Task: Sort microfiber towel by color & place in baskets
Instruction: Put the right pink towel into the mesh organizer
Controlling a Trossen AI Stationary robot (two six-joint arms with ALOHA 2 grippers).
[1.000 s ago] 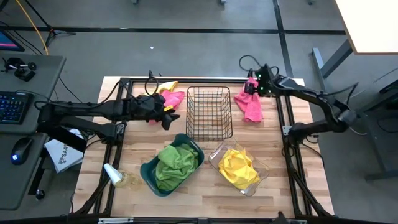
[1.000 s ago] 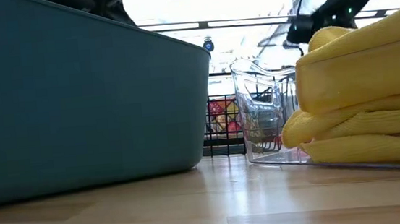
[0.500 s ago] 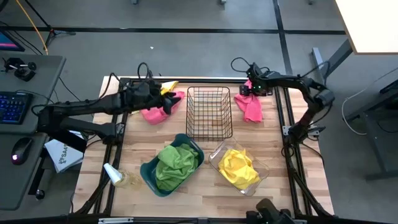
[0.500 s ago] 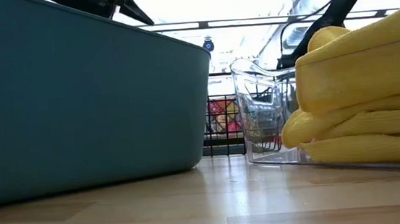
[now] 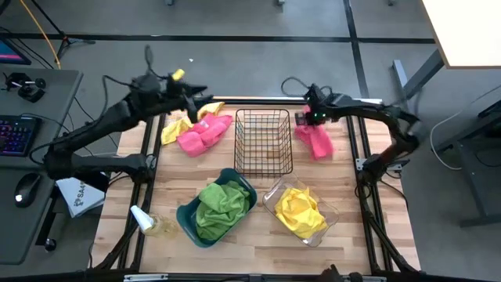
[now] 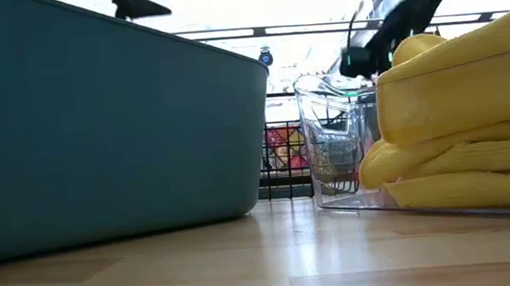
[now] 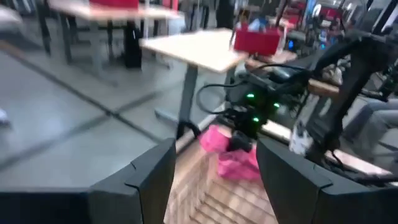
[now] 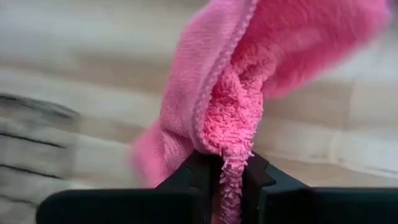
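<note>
Near the far right corner of the table, a pink towel hangs from my right gripper; the right wrist view shows the fingers closed tight on a bunched fold of the terry, with the rest drooping toward the wood. It is just beside the right side of the wire basket, which sits at the middle of the far edge and looks empty.

I judge the cloth light, limp and grippy, so a pinch on a fold holds well, but the trailing end will swing and could snag the basket's rim. Carrying it high over the rim before letting go seems wise.

Left of the basket, toward the far left corner, lies a second pink towel with a yellow towel touching it. I would take each at a raised crease, apart from the other, so that only one comes up.

My left gripper is raised over the far left edge, above those two; the left wrist view shows its fingers spread wide with nothing between them.

Toward the near edge, the teal bin holds green towels and the clear bin holds yellow ones. Pink goes to the wire basket, I take it.
</note>
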